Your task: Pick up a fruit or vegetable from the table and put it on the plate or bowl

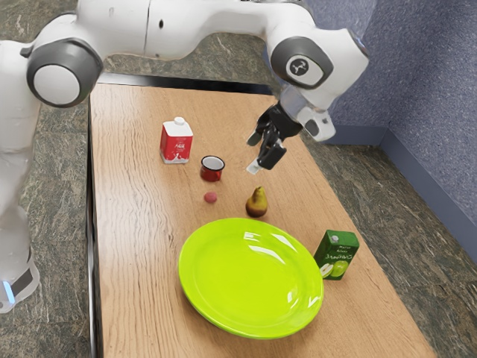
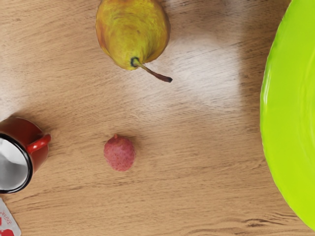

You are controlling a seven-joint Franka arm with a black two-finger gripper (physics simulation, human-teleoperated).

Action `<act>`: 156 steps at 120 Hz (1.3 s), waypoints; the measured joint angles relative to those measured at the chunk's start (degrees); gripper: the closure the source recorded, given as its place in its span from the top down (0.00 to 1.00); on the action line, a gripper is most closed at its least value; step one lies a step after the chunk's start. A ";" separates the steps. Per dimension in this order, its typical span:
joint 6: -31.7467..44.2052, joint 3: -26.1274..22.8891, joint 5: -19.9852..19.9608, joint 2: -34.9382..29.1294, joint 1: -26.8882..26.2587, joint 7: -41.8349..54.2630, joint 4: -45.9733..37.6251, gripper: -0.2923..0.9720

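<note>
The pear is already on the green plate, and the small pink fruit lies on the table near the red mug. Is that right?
Not quite. The exterior view shows the pear standing on the table, apart from the green plate. The small pink fruit does lie on the table near the red mug.

table [image 1: 134,246] | milk carton [image 1: 177,141] | red mug [image 1: 212,168] | small red fruit [image 1: 211,197] | pear [image 1: 257,202] | green plate [image 1: 250,277] | juice box [image 1: 336,254]

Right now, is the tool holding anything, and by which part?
Nothing. The tool hangs empty above the table; the pear and small red fruit sit on it.
</note>
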 joint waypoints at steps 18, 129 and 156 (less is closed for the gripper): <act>11.97 0.44 0.47 0.19 0.90 0.43 -0.34 0.77; 27.85 -6.98 -4.50 -35.23 9.30 -6.55 -44.26 0.77; 32.32 -12.02 -7.48 -41.66 17.98 -6.12 -51.31 0.77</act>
